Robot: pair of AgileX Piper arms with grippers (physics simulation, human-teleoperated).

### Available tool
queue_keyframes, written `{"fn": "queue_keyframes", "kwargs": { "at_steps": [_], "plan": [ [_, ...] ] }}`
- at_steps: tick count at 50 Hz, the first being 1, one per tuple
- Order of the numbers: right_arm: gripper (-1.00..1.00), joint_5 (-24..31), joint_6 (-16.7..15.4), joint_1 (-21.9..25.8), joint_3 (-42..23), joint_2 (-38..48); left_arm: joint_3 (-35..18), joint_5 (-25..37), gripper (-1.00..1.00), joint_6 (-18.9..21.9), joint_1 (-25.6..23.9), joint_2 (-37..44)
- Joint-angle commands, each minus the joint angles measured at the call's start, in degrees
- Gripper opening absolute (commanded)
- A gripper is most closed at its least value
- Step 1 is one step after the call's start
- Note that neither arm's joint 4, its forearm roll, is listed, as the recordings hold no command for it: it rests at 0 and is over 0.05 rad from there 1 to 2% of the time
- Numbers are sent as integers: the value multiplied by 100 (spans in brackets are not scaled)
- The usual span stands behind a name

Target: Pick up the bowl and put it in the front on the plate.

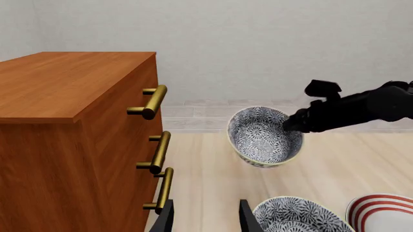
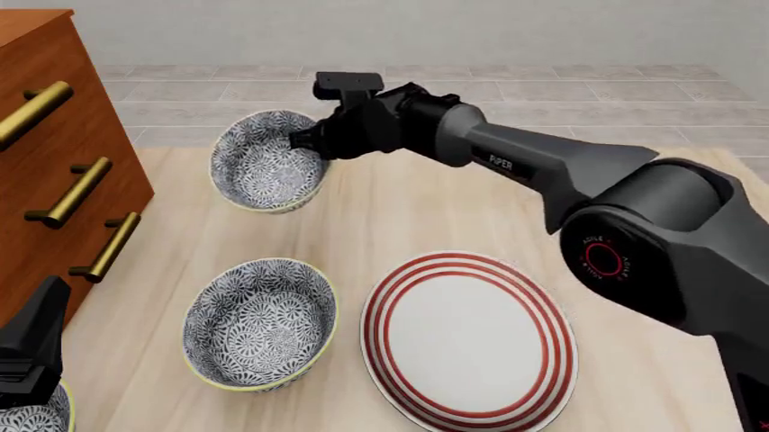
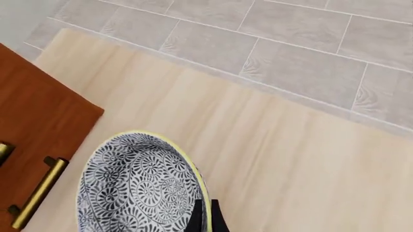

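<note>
The round deep bowl with the dense blue-grey and white floral pattern and thin pale yellow rim (image 2: pixel 266 160) is off the table, tilted so its opening faces the camera in the front view, at the far left part of the pale wooden table (image 2: pixel 397 211). The black right gripper (image 2: pixel 303 142) pinches its rim on the right-hand side — in the right wrist view the two dark fingertips (image 3: pixel 205 220) sit closed on the yellow edge, one inside and one outside the wall. The right arm reaches across from the right, its black forearm passing above the table.

Nearer the camera, a second bowl of the same floral pattern (image 2: pixel 261 322) stands upright on the table, and just beside it to the right lies the large round flat white plate with three concentric red rings (image 2: pixel 469 337); the two are near each other but not touching. The held bowl is well apart from the plate. A sliver of a third patterned bowl (image 2: pixel 34 416) shows at the bottom left corner.

The left gripper (image 1: pixel 205 217) hangs low at the near left; its two dark fingers stand apart with nothing between them. Along the left edge stands a reddish-brown wooden cabinet (image 2: pixel 54 135) with brass bar handles (image 2: pixel 75 191).
</note>
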Motion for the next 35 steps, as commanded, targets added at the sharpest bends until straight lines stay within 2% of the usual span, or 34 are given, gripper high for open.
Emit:
{"fn": "queue_keyframes", "kwargs": {
  "at_steps": [1,8,15,18,22,23,24,27,31,35],
  "plan": [
    [-100,16,118,-4,149,-282,0,0,100,0,0,0],
    [-100,172,202,-12,179,-392,0,0,100,0,0,0],
    [-100,16,349,-38,555,-657,0,0,100,0,0,0],
    [-100,189,403,-72,475,-596,0,0,100,0,0,0],
    [-100,15,501,-111,744,-825,0,0,100,0,0,0],
    [-100,218,481,-86,641,-741,0,0,100,0,0,0],
    [-100,20,557,-120,849,-910,0,0,100,0,0,0],
    [-100,8,606,-147,954,-990,0,0,100,0,0,0],
    [-100,-91,852,-17,1400,-1312,0,0,100,0,0,0],
    [-100,-93,860,-52,1593,-1525,0,0,100,0,0,0]
  ]
}}
